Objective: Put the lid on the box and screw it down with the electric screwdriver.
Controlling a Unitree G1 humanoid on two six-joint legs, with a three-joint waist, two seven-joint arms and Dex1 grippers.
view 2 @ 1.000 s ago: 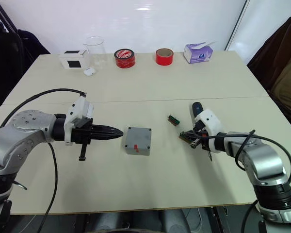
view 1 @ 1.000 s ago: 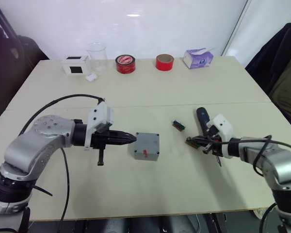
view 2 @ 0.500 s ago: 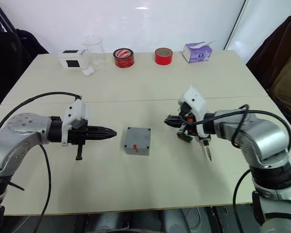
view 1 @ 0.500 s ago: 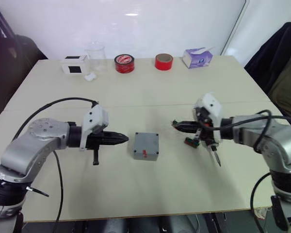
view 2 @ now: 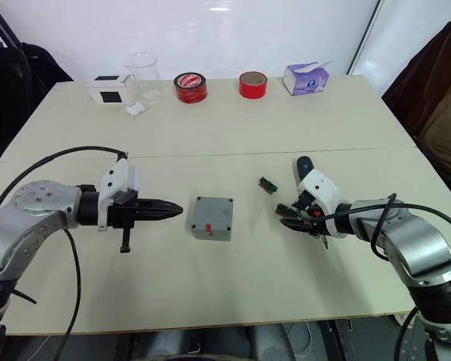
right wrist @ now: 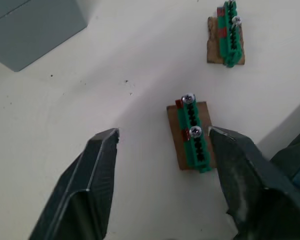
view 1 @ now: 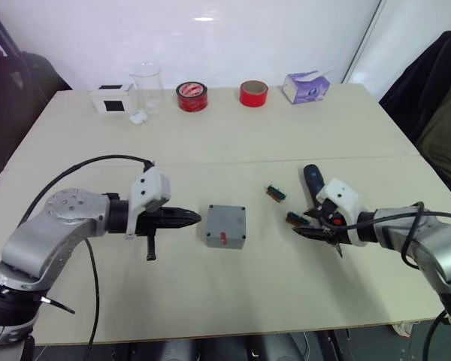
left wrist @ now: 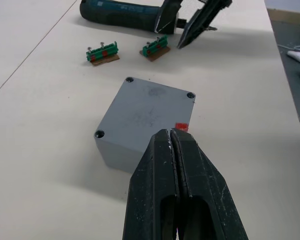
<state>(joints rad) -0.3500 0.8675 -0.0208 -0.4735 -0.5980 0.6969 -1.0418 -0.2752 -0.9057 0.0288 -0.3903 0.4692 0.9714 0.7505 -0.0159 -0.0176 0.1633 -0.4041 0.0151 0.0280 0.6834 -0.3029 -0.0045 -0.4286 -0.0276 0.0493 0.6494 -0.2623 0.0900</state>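
Lab bench, glass beaker, red tape rolls

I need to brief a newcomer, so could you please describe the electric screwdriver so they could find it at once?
Start at the grey box mid-table, then look towards the right gripper. Just beyond it lies the electric screwdriver, a fat dark cylinder, far bigger than the two small green parts beside it.

Four views: a stereo head pair and one camera on each wrist.

The head pair looks forward and down from the near edge over the whole table. The left wrist camera sits low and close, facing right over the box toward the electric screwdriver. The right wrist camera looks closely at the two small green-brown parts; both wrist views share these and the box.
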